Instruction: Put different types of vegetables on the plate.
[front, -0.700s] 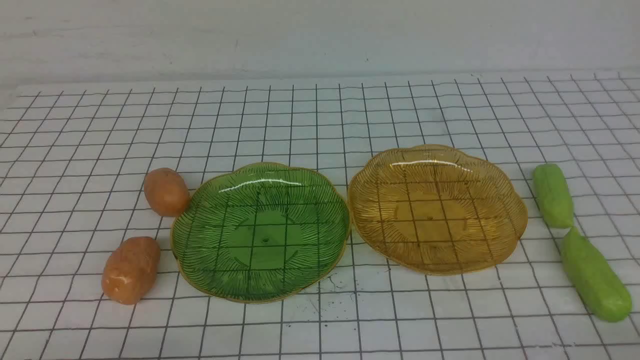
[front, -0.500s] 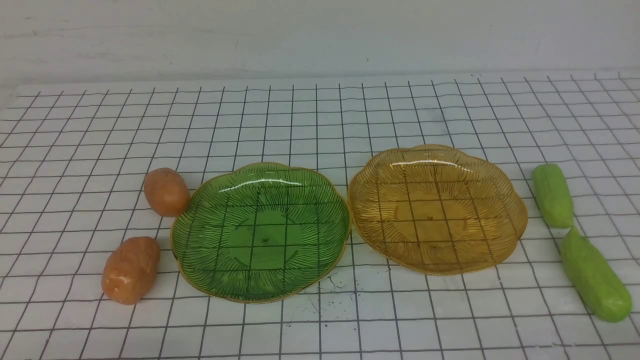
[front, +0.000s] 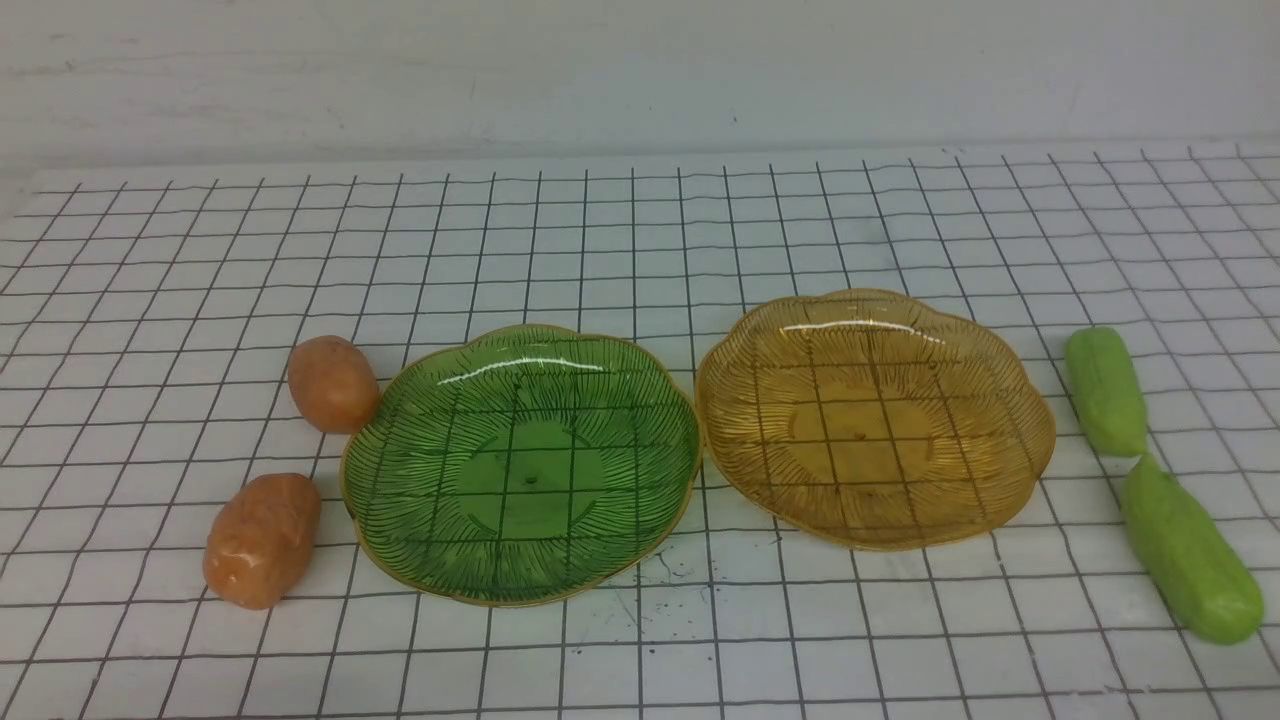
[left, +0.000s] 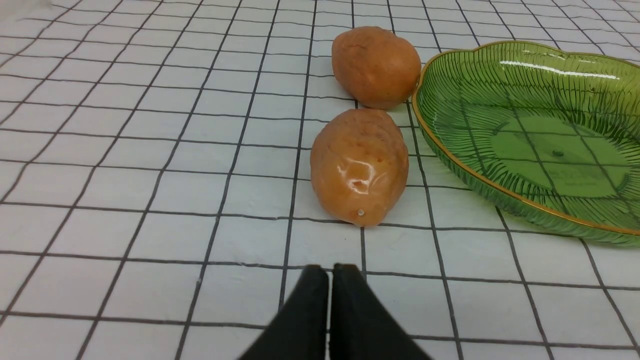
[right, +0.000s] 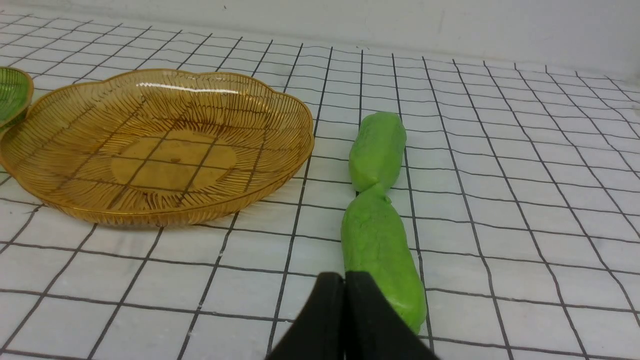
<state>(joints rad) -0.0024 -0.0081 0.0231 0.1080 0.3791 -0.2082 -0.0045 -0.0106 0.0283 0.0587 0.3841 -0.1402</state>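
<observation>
Two orange-brown potatoes lie left of the green plate (front: 520, 465): the far one (front: 332, 383) touches its rim, the near one (front: 262, 540) lies a little apart. Two light green cucumbers lie end to end right of the amber plate (front: 875, 415): the far one (front: 1105, 390) and the near one (front: 1190, 550). Both plates are empty. Neither gripper shows in the front view. My left gripper (left: 330, 272) is shut and empty, just short of the near potato (left: 359, 165). My right gripper (right: 344, 280) is shut and empty, beside the near cucumber (right: 382, 255).
The things lie on a white cloth with a black grid (front: 640, 230). A pale wall (front: 640, 70) rises behind it. The two plates stand side by side, nearly touching.
</observation>
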